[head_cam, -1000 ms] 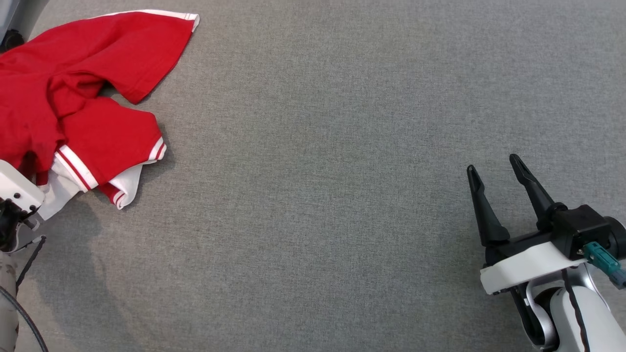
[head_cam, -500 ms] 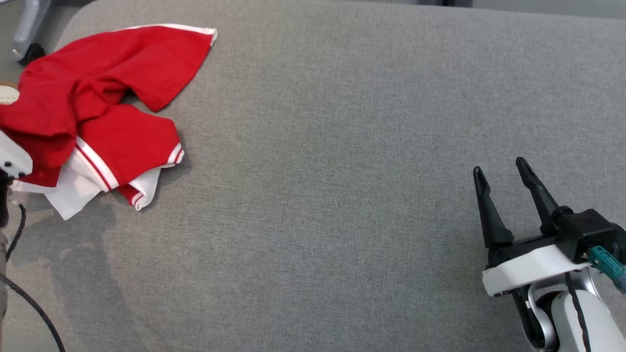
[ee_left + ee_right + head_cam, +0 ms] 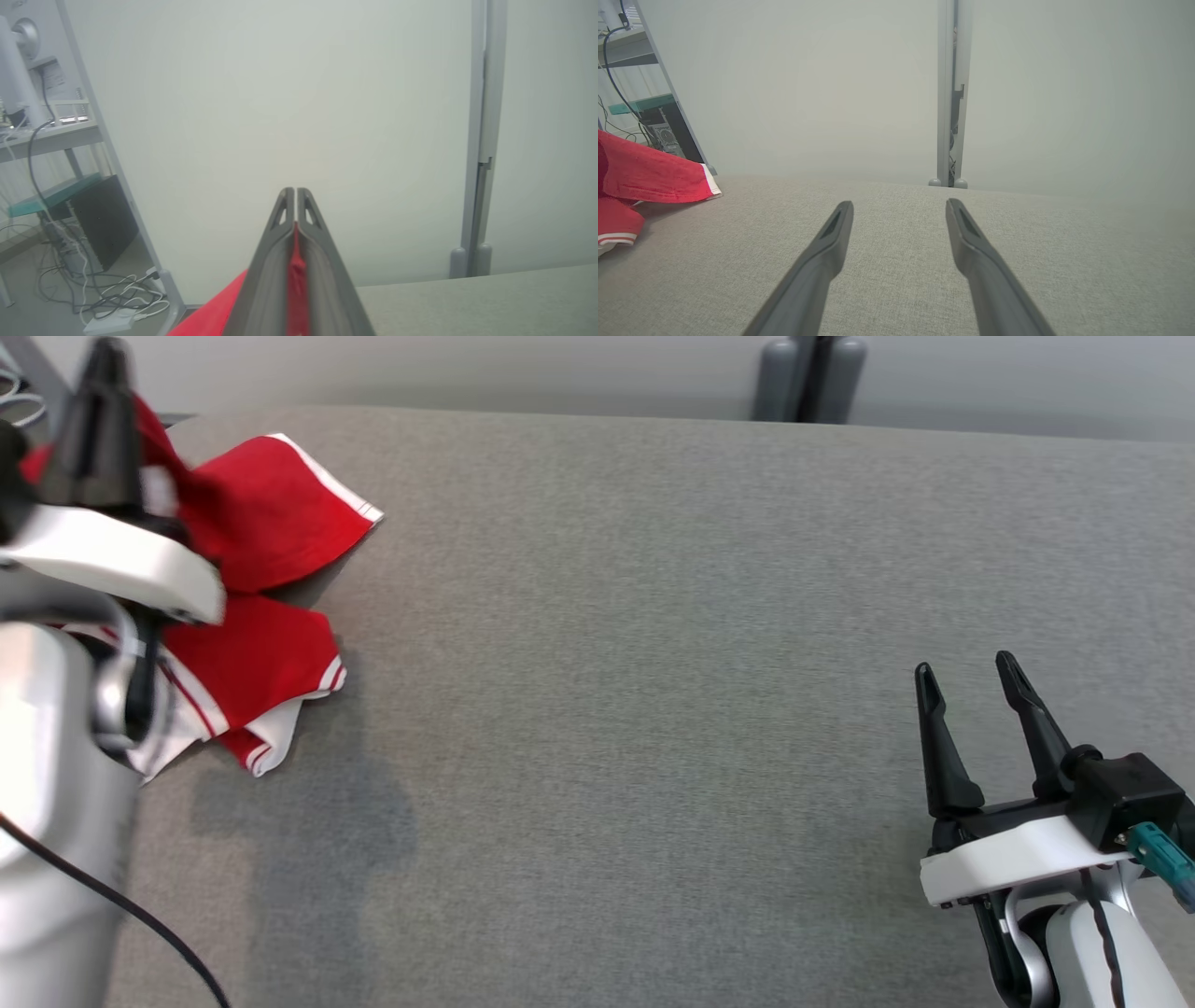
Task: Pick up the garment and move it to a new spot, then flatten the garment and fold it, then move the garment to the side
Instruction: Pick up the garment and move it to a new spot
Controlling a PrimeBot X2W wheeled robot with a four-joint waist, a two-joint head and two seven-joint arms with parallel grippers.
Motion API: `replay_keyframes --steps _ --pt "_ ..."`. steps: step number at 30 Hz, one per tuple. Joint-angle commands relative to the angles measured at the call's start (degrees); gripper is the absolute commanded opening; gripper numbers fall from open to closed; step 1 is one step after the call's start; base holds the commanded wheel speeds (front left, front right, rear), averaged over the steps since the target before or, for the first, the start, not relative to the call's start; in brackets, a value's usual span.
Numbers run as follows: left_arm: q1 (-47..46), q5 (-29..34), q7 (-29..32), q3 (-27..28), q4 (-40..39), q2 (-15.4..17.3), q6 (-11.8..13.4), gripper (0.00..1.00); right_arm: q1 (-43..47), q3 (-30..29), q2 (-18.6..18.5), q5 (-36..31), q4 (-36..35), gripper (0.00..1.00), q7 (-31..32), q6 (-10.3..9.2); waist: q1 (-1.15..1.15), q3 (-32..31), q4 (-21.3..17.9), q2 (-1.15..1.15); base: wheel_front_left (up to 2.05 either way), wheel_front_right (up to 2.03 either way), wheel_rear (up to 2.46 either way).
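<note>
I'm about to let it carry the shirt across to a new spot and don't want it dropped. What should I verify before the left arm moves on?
1. Grip: ok. The left gripper is shut with red cloth of the garment pinched between its fingers.
2. Depth of the pinch: cannot tell; a thin strip of cloth shows between the fingers.
3. Garment lifted off the table: not ok. Much of it lies bunched at the left edge.
4. The right gripper out of the way: ok. It is open, holds nothing and is far from the garment.
5. Room to set down: ok. A wide bare grey stretch lies between the garment and the right gripper.
</note>
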Motion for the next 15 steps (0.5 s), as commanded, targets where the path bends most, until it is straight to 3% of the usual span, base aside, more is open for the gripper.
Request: replay_keyframes --steps 1,8,15 --pt "1.2 0.3 0.7 -0.4 -1.6 -0.3 0.4 0.0 0.5 -0.1 0.0 0.3 0.0 1.0 -0.6 0.12 0.0 -0.6 -1.1 0.0 0.0 0.0 0.0" --pt "9.3 0.5 7.6 -6.8 -17.7 -3.7 1.3 0.0 -0.5 0.5 0.5 0.6 1.3 1.0 -1.5 0.12 0.0 -1.3 -6.3 0.0 0.0 0.0 0.0" --pt "10.6 -0.2 10.8 -13.6 -21.6 -8.4 -0.4 0.0 -1.2 0.5 1.0 1.3 2.5 1.0 -2.6 0.12 0.0 -0.8 -13.4 0.0 0.0 0.0 0.0"
